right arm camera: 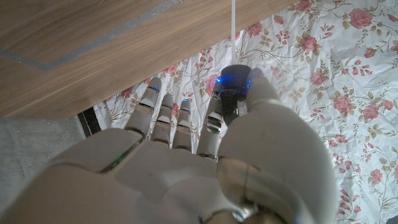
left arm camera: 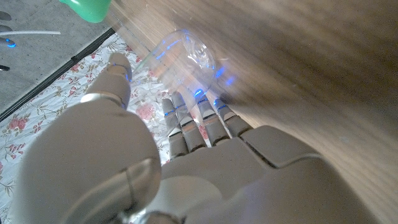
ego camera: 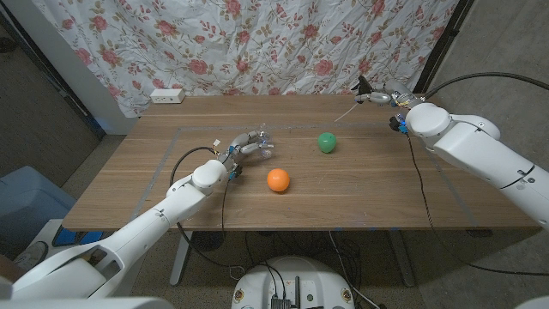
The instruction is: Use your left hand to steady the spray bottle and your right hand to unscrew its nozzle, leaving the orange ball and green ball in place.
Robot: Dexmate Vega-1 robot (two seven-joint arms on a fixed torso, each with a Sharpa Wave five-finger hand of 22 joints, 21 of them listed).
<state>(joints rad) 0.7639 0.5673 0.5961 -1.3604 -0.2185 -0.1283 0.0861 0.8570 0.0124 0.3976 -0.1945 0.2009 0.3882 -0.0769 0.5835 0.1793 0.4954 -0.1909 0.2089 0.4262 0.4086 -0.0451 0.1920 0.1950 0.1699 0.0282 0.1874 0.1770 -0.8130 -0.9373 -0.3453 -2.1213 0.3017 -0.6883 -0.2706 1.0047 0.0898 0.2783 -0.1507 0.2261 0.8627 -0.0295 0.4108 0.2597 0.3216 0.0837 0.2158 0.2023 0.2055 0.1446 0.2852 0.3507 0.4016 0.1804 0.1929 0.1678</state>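
The left hand (ego camera: 247,146) has its fingers (left arm camera: 200,121) wrapped around the clear spray bottle (ego camera: 262,144) on the bench (ego camera: 360,189). The right hand (ego camera: 380,97), well apart at the far edge, pinches the removed nozzle (ego camera: 367,88), dip tube trailing.

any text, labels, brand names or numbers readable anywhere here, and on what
None can be read.
Spray bottle: clear plastic in the left hand, no label legible in the head or left wrist view.
Nozzle: held by the right hand, too small to show any marking.
Orange ball and green ball: plain.
White box by the curtain: too small to tell.
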